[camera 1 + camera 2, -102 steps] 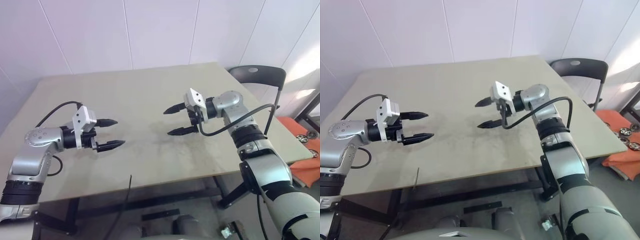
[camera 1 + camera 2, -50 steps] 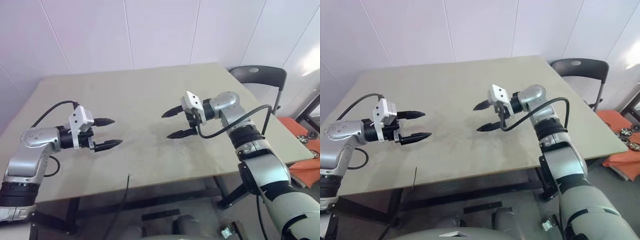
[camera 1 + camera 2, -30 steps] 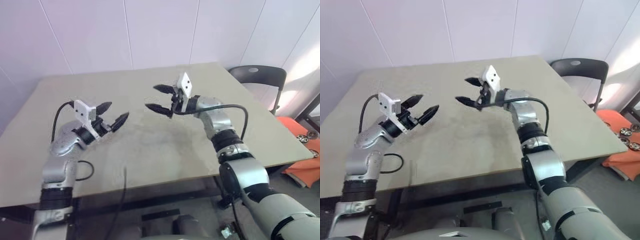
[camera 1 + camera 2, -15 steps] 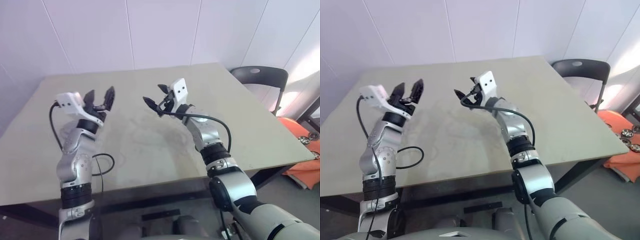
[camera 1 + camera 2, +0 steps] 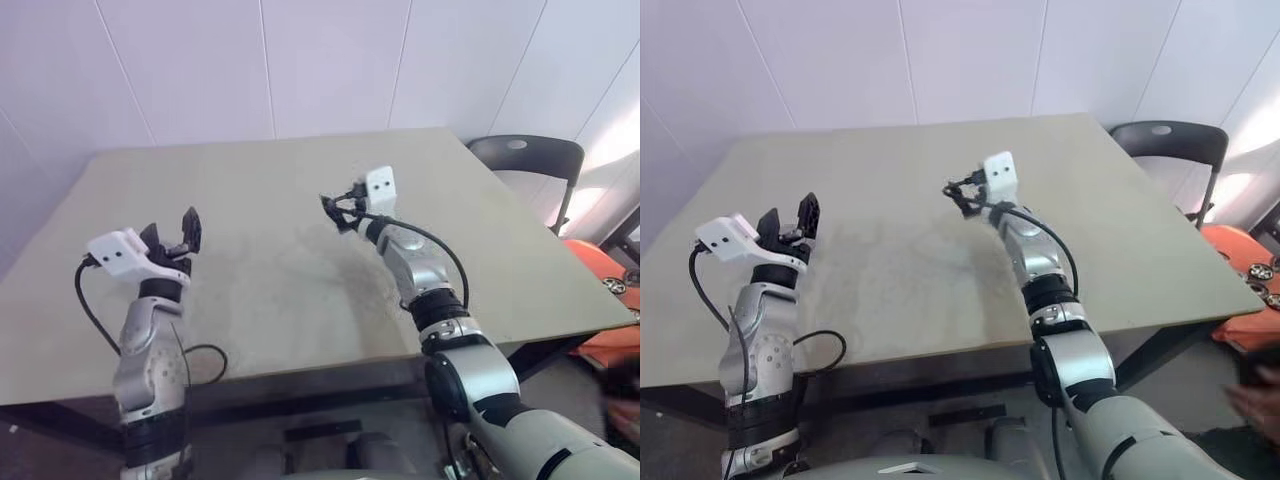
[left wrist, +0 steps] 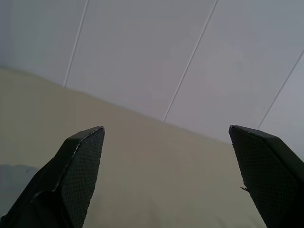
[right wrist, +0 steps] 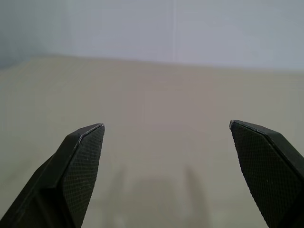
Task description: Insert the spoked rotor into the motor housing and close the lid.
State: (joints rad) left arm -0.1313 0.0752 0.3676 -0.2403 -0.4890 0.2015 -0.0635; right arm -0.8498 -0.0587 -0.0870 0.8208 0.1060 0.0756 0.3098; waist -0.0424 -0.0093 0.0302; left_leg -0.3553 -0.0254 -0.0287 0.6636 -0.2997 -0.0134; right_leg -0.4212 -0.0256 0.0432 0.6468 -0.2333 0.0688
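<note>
Both the left tool and right tool hover spread and empty above the bare table, neither nearer any part.

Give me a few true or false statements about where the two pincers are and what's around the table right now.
1. The left pincer is open with nothing between its fingers. True.
2. The right pincer is shut on a copper-wound casing. False: it is open and holds nothing.
3. A dark chair stands past the table's right side. True.
4. Both pincers rest flat on the table. False: both are raised above it.
5. The wall behind the table is brick. False: it is plain white panels.
</note>
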